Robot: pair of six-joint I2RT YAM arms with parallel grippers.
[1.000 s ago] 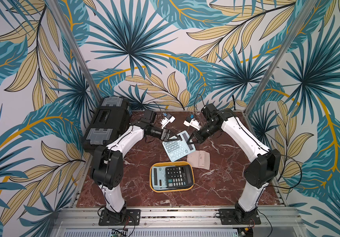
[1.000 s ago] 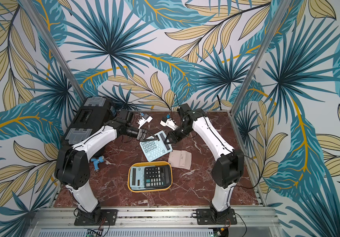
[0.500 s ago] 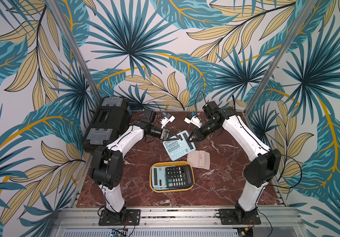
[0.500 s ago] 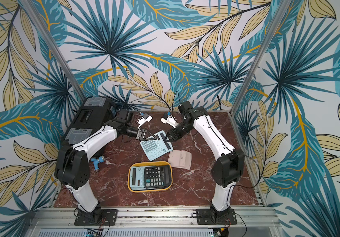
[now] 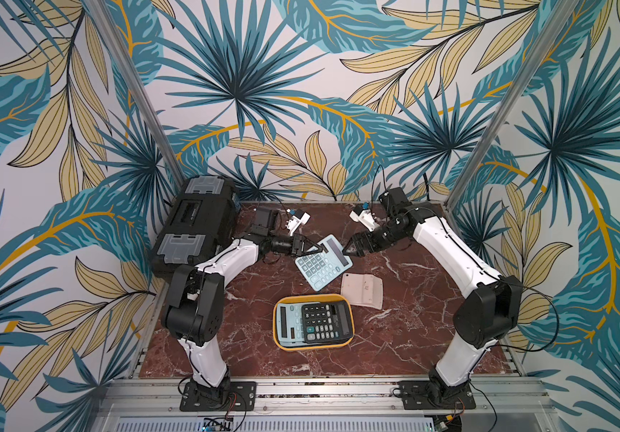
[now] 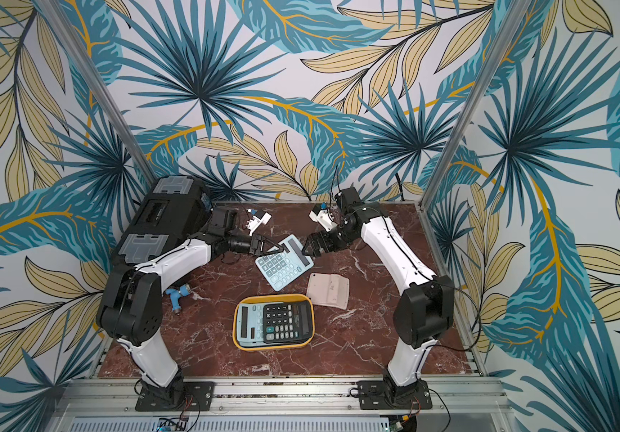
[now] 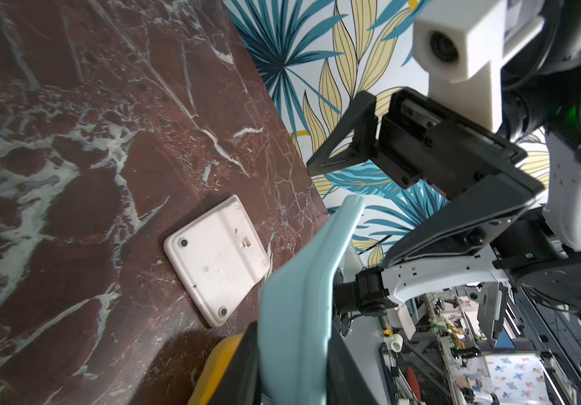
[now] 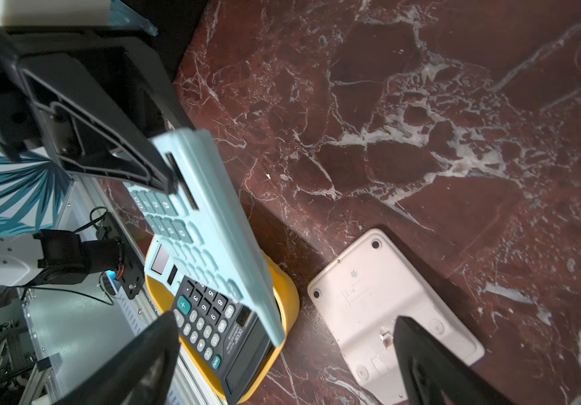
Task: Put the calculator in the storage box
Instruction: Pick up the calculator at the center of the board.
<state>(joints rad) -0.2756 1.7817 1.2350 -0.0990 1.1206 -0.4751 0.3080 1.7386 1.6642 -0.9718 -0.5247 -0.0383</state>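
Top view: over a red marble table [image 5: 413,329] walled by palm-leaf wallpaper [image 5: 226,74], a tilted blue calculator [image 5: 321,266] is pinched by the left claw [image 5: 314,248], the right claw [image 5: 349,250] being spread.

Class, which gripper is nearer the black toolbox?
Left. The left gripper grips the raised blue calculator at its edge facing the toolbox; the right gripper hangs open at its opposite edge.

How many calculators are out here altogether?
4: a light blue calculator in the left gripper; a black calculator atop a second blue calculator in the yellow tray; a pale calculator face down beside it. Others could hide beneath.
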